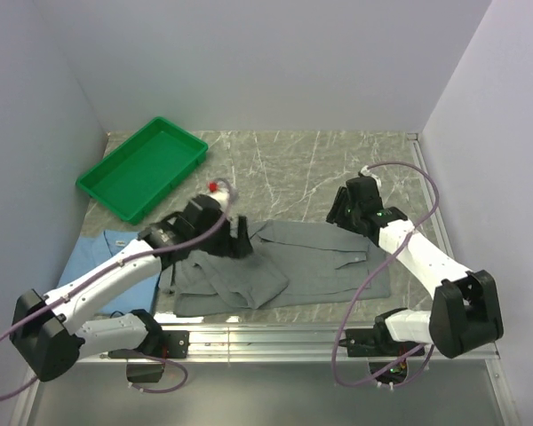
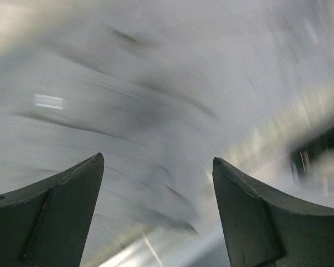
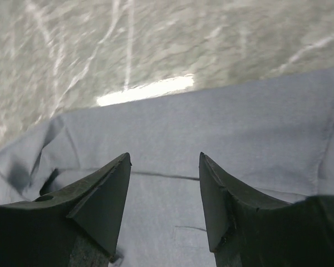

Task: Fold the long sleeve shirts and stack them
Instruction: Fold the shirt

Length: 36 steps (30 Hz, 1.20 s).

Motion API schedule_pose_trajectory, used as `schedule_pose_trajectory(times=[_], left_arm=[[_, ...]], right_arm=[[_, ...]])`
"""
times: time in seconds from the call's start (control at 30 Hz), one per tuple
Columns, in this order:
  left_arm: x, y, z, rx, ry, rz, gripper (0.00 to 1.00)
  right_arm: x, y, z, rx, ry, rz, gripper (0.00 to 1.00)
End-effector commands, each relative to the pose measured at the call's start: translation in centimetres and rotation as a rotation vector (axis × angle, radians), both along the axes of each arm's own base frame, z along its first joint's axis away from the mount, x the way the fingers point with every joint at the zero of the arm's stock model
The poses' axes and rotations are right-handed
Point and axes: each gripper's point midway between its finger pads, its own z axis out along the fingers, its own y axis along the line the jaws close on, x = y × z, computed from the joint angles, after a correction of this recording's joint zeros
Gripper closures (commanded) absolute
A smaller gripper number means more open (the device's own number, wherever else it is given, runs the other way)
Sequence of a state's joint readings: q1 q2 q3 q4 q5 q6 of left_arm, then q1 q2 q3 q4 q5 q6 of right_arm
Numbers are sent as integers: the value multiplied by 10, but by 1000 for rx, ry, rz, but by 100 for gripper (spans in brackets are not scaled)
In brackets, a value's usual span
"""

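Marble table (image 1: 320,160) | top: grey shirt (image 1: 311,266) laid between left gripper (image 1: 235,238) and right gripper (image 1: 342,209); blue shirt (image 1: 107,253) left of left gripper | left wrist: jaws spread, nothing pinched, view blurred | right wrist: jaws spread, grey shirt seen beneath

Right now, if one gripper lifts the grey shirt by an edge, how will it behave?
Probably floppy: the grey shirt lies flat with creases and a bunched left side, so a one-point lift would likely drape and unfold. It is likely light, as it looks like thin cloth. If pushed, it would probably wrinkle rather than slide whole across the table.
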<state>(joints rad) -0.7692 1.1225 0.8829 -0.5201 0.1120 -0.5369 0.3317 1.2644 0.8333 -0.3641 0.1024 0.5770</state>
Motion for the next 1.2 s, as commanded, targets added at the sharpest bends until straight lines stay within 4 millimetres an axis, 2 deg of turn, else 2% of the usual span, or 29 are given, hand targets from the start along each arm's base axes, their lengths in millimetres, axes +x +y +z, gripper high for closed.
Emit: schedule_pose_trajectory(times=[0.0,0.03,0.07,0.17,0.33,0.47,0.7,0.9,1.17], left_arm=[[58,55,6,53,-43,340,16],[67,68,0,75,-24,397,17],[81,92,-11,124,-1,498,19],[97,125,-33,163,67,661,20],[112,156,-58,156,156,824,20],[113,172,-75,175,196,889,20],[118,178,-87,164,232,894,21],[118,179,-100,180,264,889,23],[113,184,-116,198,286,905,24]], right_arm=[[0,-13,-19,22,81,-73,41],[0,-17,-27,32,110,-102,41],[-1,-20,-31,47,131,-118,42],[-2,-40,-45,85,185,-226,44],[-14,-77,-53,87,214,-378,44],[-22,-102,-57,121,213,-469,43],[-33,-121,-67,208,229,-556,42],[-34,-109,-79,307,264,-542,43],[-39,-103,-88,329,289,-533,44]])
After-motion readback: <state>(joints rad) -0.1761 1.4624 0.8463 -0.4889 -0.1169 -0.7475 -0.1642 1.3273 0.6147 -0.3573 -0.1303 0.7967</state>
